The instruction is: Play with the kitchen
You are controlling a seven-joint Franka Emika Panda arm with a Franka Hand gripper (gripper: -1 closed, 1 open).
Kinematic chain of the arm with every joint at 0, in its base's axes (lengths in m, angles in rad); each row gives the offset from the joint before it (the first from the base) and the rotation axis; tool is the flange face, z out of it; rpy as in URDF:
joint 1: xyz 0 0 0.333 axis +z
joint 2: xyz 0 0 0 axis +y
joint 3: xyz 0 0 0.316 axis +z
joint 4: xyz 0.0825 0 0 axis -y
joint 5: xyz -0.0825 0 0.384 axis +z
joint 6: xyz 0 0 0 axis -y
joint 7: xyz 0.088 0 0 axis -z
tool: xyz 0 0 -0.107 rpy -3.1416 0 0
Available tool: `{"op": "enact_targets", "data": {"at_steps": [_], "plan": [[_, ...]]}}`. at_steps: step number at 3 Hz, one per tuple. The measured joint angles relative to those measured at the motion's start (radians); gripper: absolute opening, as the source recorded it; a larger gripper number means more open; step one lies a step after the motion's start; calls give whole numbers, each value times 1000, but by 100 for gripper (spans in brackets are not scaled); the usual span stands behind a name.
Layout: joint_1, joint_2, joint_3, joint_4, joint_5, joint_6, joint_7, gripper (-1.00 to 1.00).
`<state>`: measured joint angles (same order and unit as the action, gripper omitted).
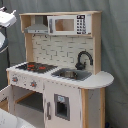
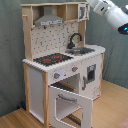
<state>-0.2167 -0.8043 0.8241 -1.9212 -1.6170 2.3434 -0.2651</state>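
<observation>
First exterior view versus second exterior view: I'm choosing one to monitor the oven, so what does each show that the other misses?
Only the first exterior view shows the microwave's front squarely; the oven door is nearly hidden there. Only the second exterior view shows the oven door hanging open. Both exterior views show the kitchen with its hob, faucet, sink and grey hood.

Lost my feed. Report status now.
Gripper in view; arm high beside the kitchen top shelf. Oven door hangs open. Nothing in the way.
</observation>
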Motion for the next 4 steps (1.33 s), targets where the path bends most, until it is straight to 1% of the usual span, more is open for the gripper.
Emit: {"op": "enact_targets", "data": {"at_steps": [1,4], "plan": [[-22,0,49,-1,-15,-89,105,100],[-100,2,167,-1,-22,-251,335,100]]}}
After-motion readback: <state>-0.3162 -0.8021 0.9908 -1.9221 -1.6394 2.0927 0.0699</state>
